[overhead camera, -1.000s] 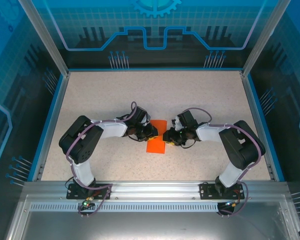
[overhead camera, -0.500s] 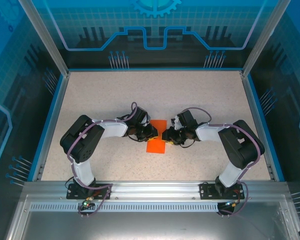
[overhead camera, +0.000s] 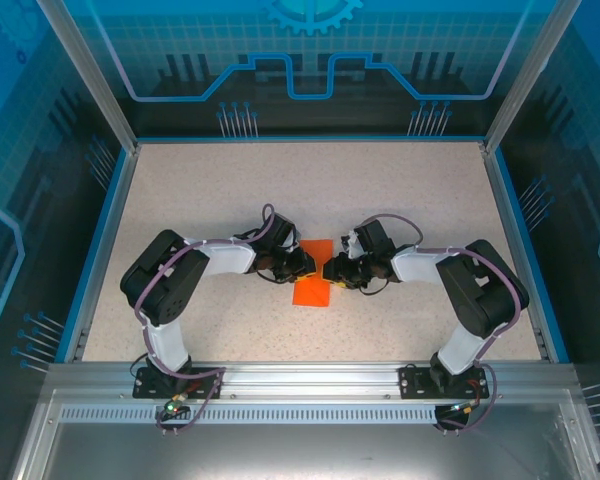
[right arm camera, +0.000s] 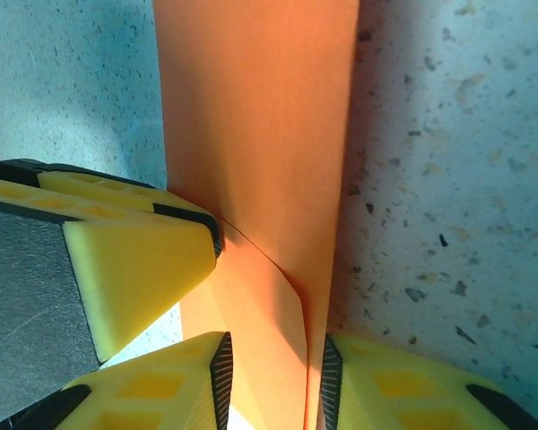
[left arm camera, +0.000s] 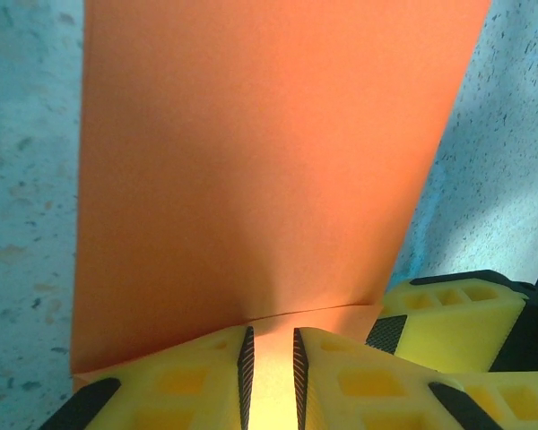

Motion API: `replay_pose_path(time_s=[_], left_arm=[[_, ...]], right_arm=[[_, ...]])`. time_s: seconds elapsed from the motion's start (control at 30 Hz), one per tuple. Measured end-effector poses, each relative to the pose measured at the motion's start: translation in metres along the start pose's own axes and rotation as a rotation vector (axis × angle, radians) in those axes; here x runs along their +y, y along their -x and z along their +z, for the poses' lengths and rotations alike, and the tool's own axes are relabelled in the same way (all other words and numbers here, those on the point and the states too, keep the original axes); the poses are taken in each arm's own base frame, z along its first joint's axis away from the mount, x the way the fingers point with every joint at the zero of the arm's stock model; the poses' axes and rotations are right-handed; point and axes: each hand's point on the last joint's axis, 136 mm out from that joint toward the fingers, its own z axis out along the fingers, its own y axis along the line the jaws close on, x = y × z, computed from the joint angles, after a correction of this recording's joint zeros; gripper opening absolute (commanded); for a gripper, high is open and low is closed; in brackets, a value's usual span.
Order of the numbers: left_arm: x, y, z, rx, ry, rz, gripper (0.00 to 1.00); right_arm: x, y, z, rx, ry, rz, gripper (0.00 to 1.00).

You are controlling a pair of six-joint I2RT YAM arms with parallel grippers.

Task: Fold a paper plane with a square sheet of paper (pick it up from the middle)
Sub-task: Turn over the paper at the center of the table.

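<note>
1. At the near edge of the table [overhead camera: 280,190], both arm bases sit on a metal rail [overhead camera: 310,375]. The left arm [overhead camera: 170,285] and right arm [overhead camera: 480,290] bend inward and meet around the table's middle, somewhat closer to the near edge than the far one.
2. The square sheet of paper [overhead camera: 313,285] lies between the two wrists, bright orange and folded into a narrow strip. Its long axis runs from the near edge toward the far edge, and the far end leans slightly toward the right edge.
3. The left gripper [overhead camera: 302,266] meets the strip's left long side about halfway along. In the left wrist view its jaws are almost together, and the paper shows through the gap between the yellow fingers [left arm camera: 197,376], not pinched. The rest of the paper spreads flat over the speckled table.
4. The right gripper [overhead camera: 330,270] meets the opposite long side, facing the left one. In the right wrist view its jaws are narrow, though wider apart than the left's. The paper lies beneath and between the open fingers, not gripped by both pads.
5. The two grippers are just beside each other, and a yellow finger of each shows in the other's wrist view.
6. Past the paper, the speckled surface runs on to the far edge, where a blue rim [overhead camera: 310,139] borders it.
</note>
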Motion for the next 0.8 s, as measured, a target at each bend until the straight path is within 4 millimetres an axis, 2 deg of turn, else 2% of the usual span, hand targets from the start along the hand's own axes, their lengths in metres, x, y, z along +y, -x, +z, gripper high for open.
replay_pose_path(time_s=[0.3, 0.57, 0.67, 0.8], left_arm=[[0.0, 0.0, 0.0, -0.002, 0.002, -0.001, 0.22], [-0.002, 0.002, -0.003, -0.014, -0.001, 0.001, 0.26], [-0.011, 0.005, -0.013, -0.046, -0.018, 0.017, 0.3], [-0.023, 0.009, -0.039, -0.13, -0.041, 0.047, 0.35]], right_arm=[[0.001, 0.0, 0.007, 0.011, 0.028, -0.01, 0.28], [0.003, 0.0, 0.008, 0.012, 0.048, -0.026, 0.14], [0.006, 0.0, 0.006, 0.007, 0.054, -0.045, 0.09], [0.018, 0.001, -0.008, -0.019, 0.062, -0.086, 0.07]])
